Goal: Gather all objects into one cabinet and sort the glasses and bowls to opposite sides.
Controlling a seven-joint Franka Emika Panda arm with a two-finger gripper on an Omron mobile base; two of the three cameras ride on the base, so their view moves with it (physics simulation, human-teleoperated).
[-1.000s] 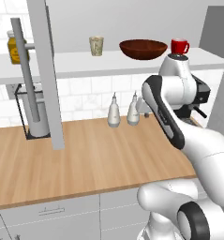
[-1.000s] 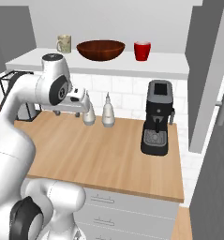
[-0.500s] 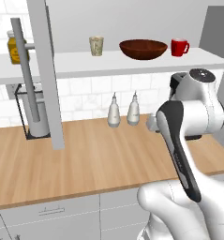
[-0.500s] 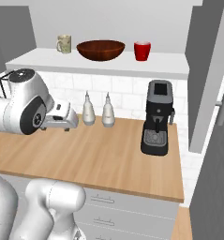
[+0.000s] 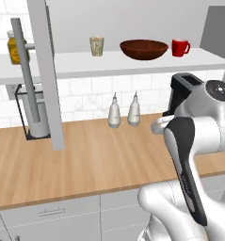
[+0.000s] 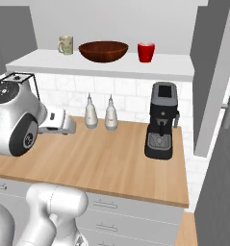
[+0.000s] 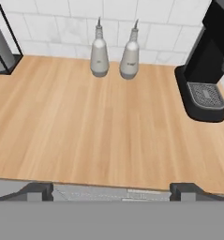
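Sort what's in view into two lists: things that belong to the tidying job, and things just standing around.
Belongs to the job:
speckled cup
brown bowl
red mug
shelf

Just standing around:
two white bottles
coffee machine
yellow jar
wooden counter

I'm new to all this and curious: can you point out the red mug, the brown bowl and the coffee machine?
red mug (image 6: 146, 52), right base view, front of its body
brown bowl (image 5: 144, 50), left base view, outer wall
coffee machine (image 6: 161, 126), right base view, front panel
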